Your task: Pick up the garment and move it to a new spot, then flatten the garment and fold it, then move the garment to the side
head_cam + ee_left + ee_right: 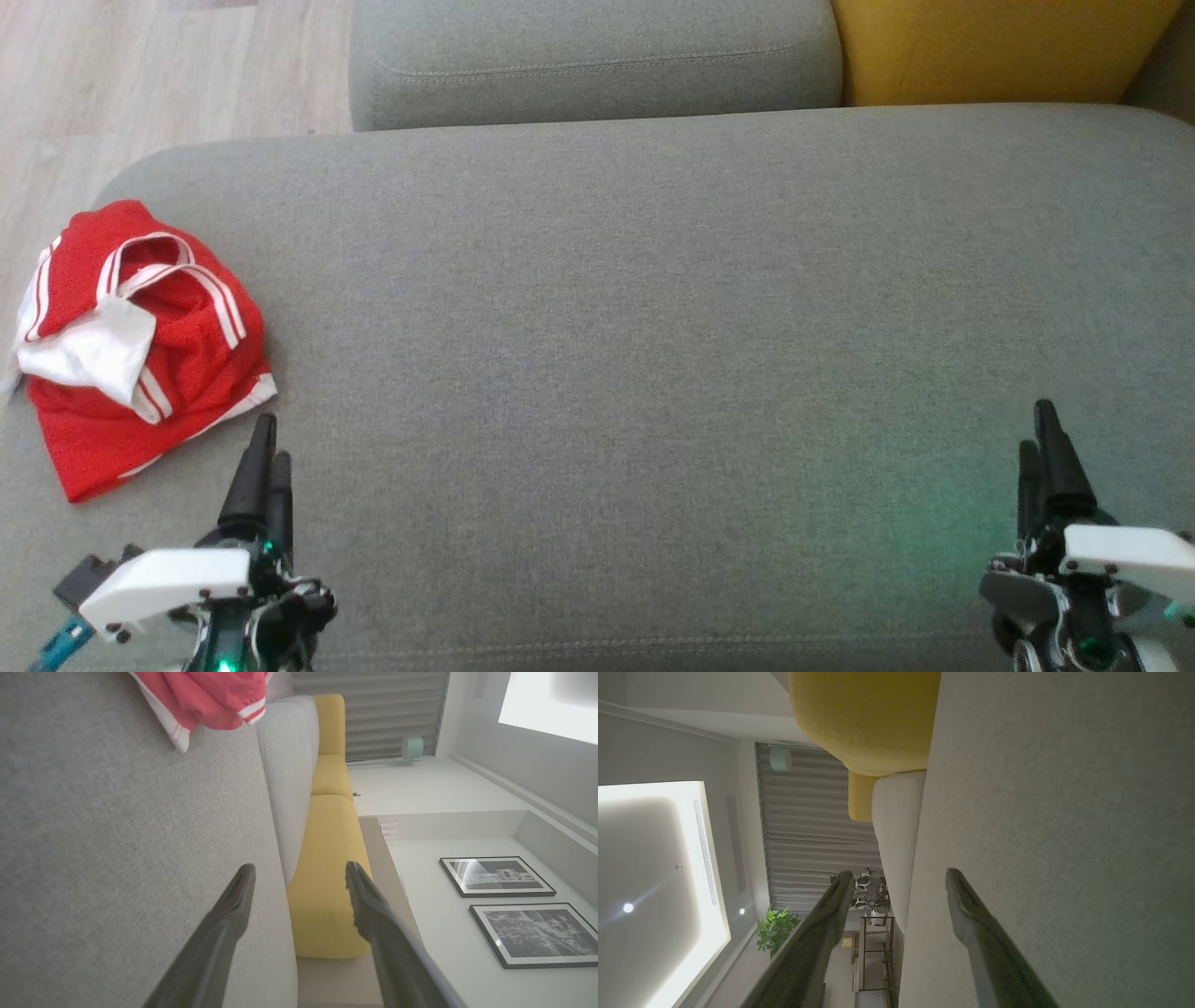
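The garment is a crumpled red piece with white stripes and a white lining, lying at the far left end of the grey sofa seat. Its hem also shows at the top of the left wrist view. My left gripper hovers over the seat just right of and below the garment's lower corner, jaws open and empty. My right gripper hangs over the seat at the lower right, far from the garment, also open with nothing between its fingers.
A grey back cushion and a yellow cushion line the far edge of the seat. Wooden floor lies beyond the seat's left end, close to the garment. Framed pictures hang on the wall.
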